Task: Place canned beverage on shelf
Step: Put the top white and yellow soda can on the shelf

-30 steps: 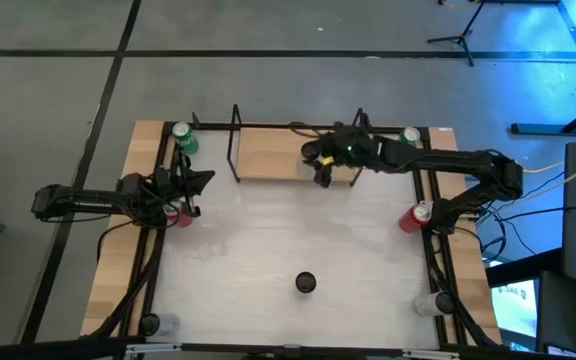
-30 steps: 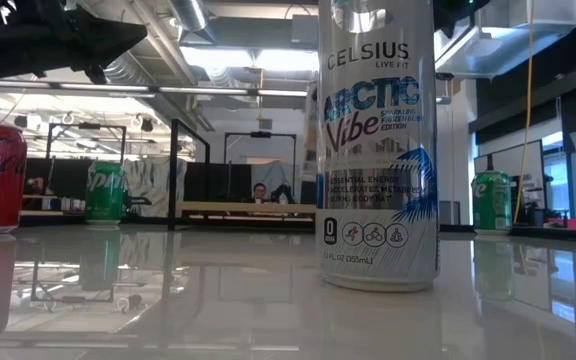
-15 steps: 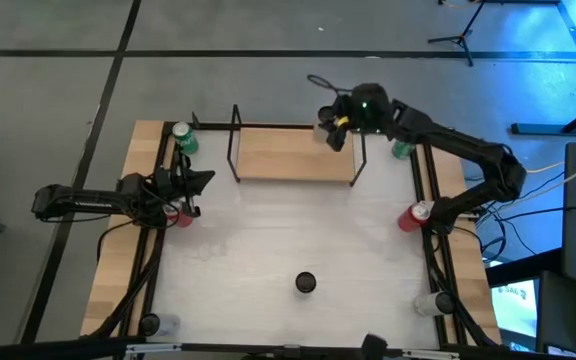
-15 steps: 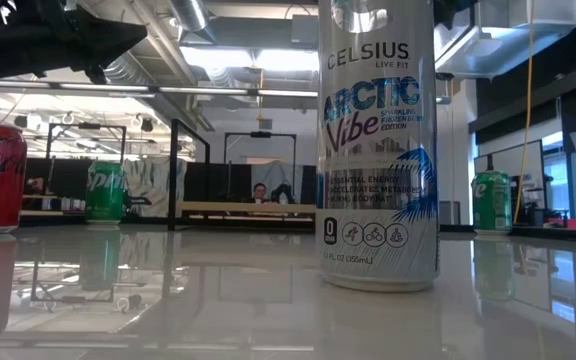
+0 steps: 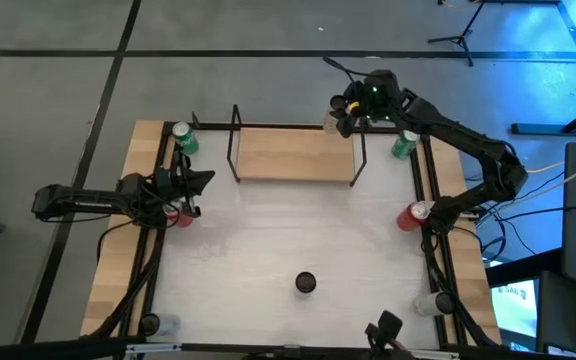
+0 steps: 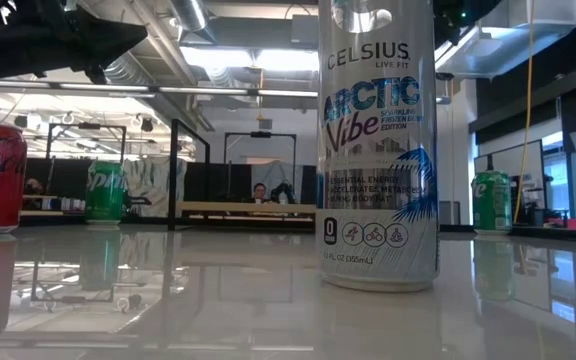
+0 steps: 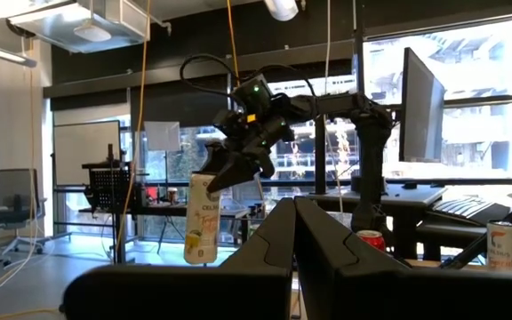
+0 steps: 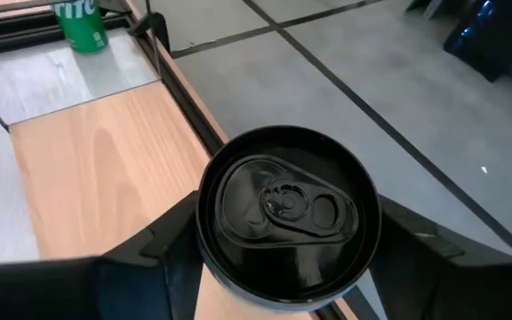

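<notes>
Above the shelf's [image 5: 293, 154] far right corner, your right gripper [image 5: 342, 112] holds the white can [image 7: 200, 230] in the air, its jaws pinching the can's sides, black lid [image 8: 285, 206] up. The shelf itself sits along the surface's [image 5: 268, 250] far edge, bare wood between its two wire ends. Your left gripper [image 5: 190, 186] waits near the left edge, next to a red can [image 5: 174, 214], jaws pressed together. Green cans stand at both far corners [image 5: 183, 138] [image 5: 404, 146], another red can [image 5: 413, 216] at the right edge, and a tall white can [image 6: 377, 145] near the front middle.
</notes>
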